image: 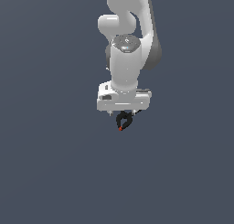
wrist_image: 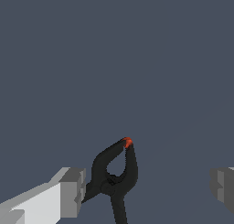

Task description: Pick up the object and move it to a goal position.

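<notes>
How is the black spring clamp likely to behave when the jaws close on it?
The spring clamp looks rigid and probably light. Its curved, tapering handles could slip or pivot between the gripper jaws, which stand wide apart. Squeezing both handles might open its red tip.

The clamp (image: 123, 121) is seen directly beneath the gripper (image: 122, 112), between its two fingers (wrist_image: 68, 192), nearer one finger and apart from the other.

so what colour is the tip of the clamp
Red-orange tip on the black clamp, clearest in the wrist view.
</notes>
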